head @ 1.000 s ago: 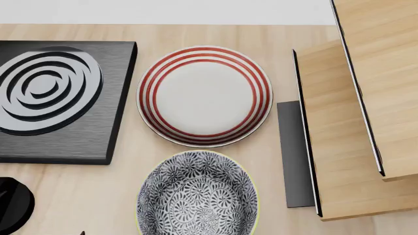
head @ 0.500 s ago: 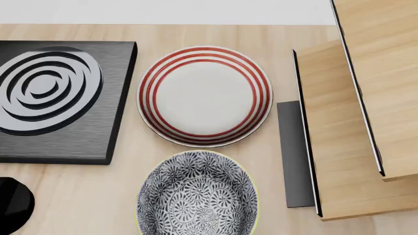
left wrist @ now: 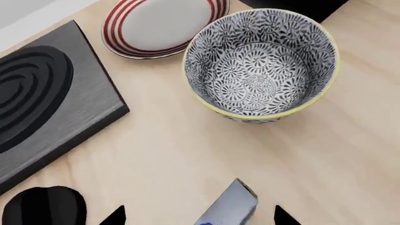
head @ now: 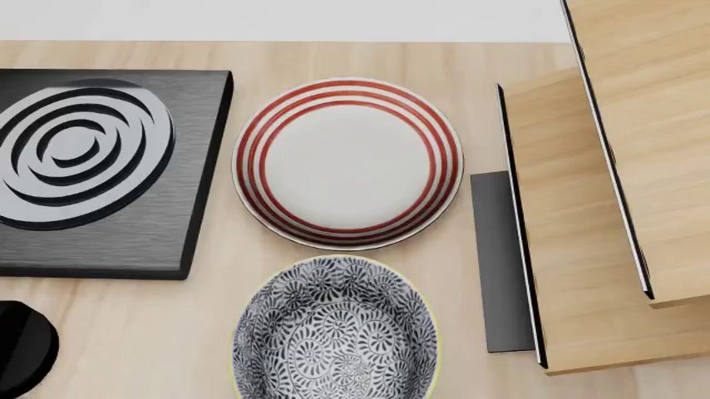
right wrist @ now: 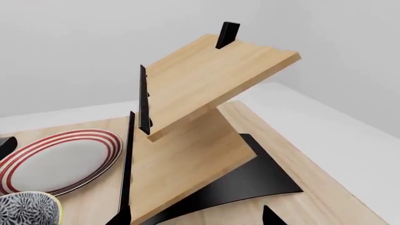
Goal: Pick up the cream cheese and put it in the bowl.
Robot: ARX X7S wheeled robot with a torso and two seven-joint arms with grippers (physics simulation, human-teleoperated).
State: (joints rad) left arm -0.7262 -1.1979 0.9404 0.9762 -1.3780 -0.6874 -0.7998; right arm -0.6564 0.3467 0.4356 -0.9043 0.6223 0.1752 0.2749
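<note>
The cream cheese (left wrist: 230,207) is a silver-grey box with a bit of blue label, lying on the wooden table. My left gripper (left wrist: 200,218) is open, and its two dark fingertips (left wrist: 116,217) stand on either side of the box without touching it. The bowl (left wrist: 259,65), blue-and-white patterned with a yellowish rim, stands empty just beyond the box. In the head view the bowl (head: 332,332) is at the bottom centre; the cream cheese is out of that view. My right gripper (right wrist: 195,216) is open and empty in front of the wooden rack (right wrist: 187,154).
A white plate with red rings (head: 347,164) lies behind the bowl. A black stove slab with ring burner (head: 95,166) is at the left. The tilted wooden rack (head: 588,208) on a black base fills the right. A dark round shape (head: 20,347) shows at the bottom left.
The dark round shape at the head view's bottom left has slipped slightly lower, and a small dark tip at the bottom edge is gone. Bowl, plate and rack have not moved.
</note>
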